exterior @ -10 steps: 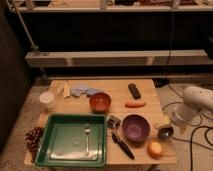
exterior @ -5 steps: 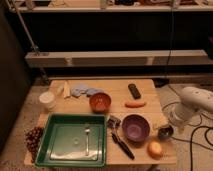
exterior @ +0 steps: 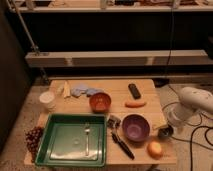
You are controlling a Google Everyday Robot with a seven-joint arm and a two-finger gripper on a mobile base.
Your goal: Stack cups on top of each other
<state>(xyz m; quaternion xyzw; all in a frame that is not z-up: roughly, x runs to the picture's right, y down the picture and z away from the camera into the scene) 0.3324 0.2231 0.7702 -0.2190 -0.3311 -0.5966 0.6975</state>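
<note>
Wooden table (exterior: 150, 92) bears white cup (exterior: 47, 99) far left, grey cup (exterior: 165, 132) beside released pincer (exterior: 174, 119) at right.

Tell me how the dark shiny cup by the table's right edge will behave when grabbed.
The dark cup looks shiny, so it may slip in a light grip. Small and near the table edge, it is probably light; a nudge could push it off. The tool hangs open just above it, at the table's edge.

Nothing changed, end effector (exterior: 173, 116) at right
</note>
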